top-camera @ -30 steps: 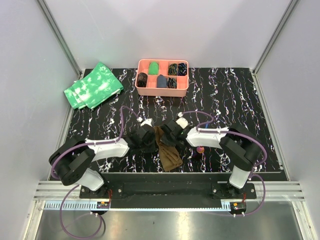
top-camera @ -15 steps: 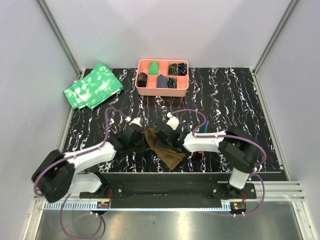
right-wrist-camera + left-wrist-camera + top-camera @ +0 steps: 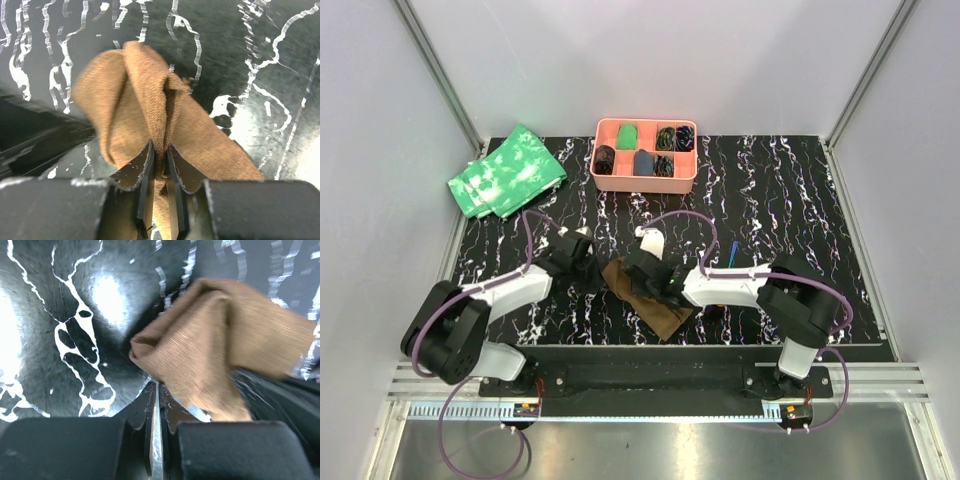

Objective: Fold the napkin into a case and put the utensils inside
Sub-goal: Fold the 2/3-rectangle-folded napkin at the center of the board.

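Napkin [image 3: 645, 302] pinched in right gripper [image 3: 159, 148]; left gripper [image 3: 156, 386] closed, empty, beside it.

Bright even light; wrist views blurred, glary.

A: Enclosure?
B: Pale grey panels on three sides: back wall [image 3: 650, 60], left wall [image 3: 370, 150], right wall [image 3: 920, 150]. All plain and matte. An aluminium post runs up each back corner, the left post [image 3: 435, 70] and the right post [image 3: 865, 70].

A: Work surface?
B: Table top [image 3: 800, 200] is black with white marble veining and spans wall to wall.

A: Near edge?
B: A slotted aluminium rail [image 3: 650, 400] runs across it. Below that lies a brushed steel sheet [image 3: 650, 450], dull grey.

A: Light?
B: Even and soft from above, with faint shadows. In both wrist views the black surface shows glossy white glare patches.
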Controlling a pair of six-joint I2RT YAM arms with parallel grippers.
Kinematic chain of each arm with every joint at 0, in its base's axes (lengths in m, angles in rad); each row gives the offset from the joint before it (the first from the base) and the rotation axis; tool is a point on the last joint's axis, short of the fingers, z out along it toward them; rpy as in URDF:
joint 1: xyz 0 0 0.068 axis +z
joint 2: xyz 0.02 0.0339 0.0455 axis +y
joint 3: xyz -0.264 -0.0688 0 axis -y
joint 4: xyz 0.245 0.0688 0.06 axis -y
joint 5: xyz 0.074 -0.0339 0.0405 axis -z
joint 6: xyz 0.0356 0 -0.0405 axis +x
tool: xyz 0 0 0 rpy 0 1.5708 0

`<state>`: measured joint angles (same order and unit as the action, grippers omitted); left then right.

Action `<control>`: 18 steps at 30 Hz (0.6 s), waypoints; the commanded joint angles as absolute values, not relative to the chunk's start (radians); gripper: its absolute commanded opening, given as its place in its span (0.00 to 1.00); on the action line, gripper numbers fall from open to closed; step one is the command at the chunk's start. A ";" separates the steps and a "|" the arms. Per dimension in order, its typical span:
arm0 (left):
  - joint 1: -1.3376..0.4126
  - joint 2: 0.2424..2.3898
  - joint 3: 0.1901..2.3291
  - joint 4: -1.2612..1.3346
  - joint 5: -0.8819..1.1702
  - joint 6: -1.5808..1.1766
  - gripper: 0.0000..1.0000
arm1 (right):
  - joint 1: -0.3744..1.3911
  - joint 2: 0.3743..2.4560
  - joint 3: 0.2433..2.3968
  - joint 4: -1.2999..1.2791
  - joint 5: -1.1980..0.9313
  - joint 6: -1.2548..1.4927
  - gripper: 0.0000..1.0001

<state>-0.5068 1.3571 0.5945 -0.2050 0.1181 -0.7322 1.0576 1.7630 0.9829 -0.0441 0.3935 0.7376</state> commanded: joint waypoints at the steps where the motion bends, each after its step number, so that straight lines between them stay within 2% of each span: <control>1: -0.497 1.422 0.626 -0.081 0.169 -0.732 0.06 | 1.097 1.778 1.075 -0.083 0.479 0.635 0.21; 7: -0.497 1.420 0.611 -0.060 0.164 -0.739 0.06 | 1.146 1.839 1.158 -0.143 0.503 0.574 0.24; 9: -0.497 1.411 0.609 -0.066 0.158 -0.736 0.06 | 1.147 1.856 1.173 -0.150 0.494 0.572 0.32; 14: -0.495 1.394 0.607 -0.083 0.144 -0.721 0.06 | 1.146 1.859 1.175 -0.158 0.482 0.555 0.35; 18: -0.489 1.370 0.612 -0.104 0.147 -0.709 0.06 | 1.144 1.819 1.141 -0.134 0.439 0.535 0.44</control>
